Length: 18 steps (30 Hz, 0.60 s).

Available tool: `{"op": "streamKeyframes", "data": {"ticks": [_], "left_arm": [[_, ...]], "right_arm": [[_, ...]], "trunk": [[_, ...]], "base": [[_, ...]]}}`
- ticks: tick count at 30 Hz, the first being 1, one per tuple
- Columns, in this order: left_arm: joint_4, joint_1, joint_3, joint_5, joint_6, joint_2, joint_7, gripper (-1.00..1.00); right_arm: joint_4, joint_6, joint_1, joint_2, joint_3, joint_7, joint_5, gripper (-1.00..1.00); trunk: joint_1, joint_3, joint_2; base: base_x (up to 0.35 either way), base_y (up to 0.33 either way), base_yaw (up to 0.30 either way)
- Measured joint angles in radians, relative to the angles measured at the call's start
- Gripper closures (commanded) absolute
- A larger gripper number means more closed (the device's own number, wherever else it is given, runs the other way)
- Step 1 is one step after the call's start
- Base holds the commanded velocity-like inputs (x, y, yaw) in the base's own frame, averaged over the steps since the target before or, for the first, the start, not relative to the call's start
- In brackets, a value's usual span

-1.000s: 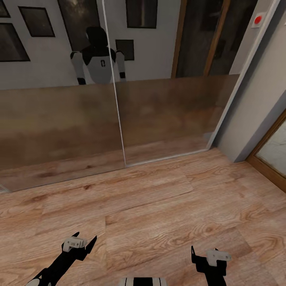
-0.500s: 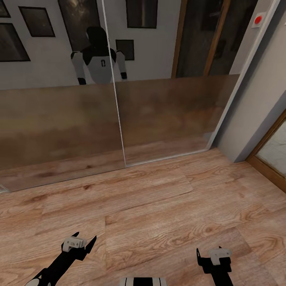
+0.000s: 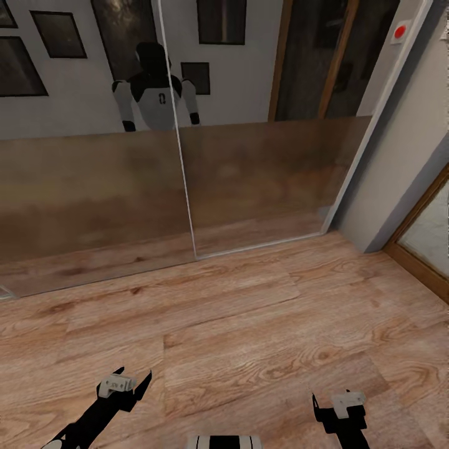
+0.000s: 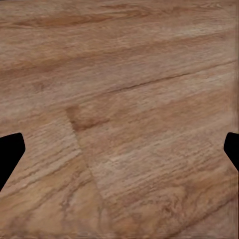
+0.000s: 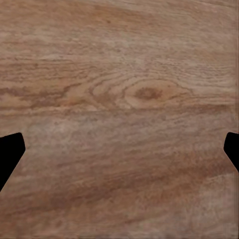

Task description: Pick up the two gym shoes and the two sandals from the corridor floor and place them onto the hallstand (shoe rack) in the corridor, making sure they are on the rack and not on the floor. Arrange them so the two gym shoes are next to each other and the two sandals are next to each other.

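Observation:
The gym shoes, the sandals and the hallstand are out of view. Bare corridor floor (image 3: 249,324) of light brown planks lies ahead of me. My left gripper (image 3: 133,376) hangs low at the near left over the planks, open, with nothing between its fingers. My right gripper (image 3: 338,404) sits at the near right, also open and empty. In the left wrist view the left gripper (image 4: 119,154) has its black fingertips (image 4: 9,157) far apart over wood grain. The right wrist view shows the right gripper (image 5: 119,154) the same way, above a knot in the floor (image 5: 147,93).
A mirrored wall (image 3: 93,187) of two panels stands ahead and shows my own reflection (image 3: 153,93). A grey wall corner (image 3: 399,156) and a wood-framed opening (image 3: 418,262) close off the right. A red button (image 3: 400,31) sits high on the wall.
My right gripper has moved only slightly in the head view. The whole picture has shifted slightly. The left gripper has stayed put.

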Motion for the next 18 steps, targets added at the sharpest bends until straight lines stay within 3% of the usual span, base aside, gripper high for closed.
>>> {"op": "streamKeyframes", "data": {"ticks": [18], "left_arm": [[0.02,0.0,0.0,0.0,-0.001,0.0,0.0,-1.0]], "right_arm": [[0.009,-0.006,-0.002,0.005,0.001,0.002,0.001,-1.0]], "trunk": [[0.0,0.0,0.0]], "base": [[-0.231,-0.178,0.0]]}}
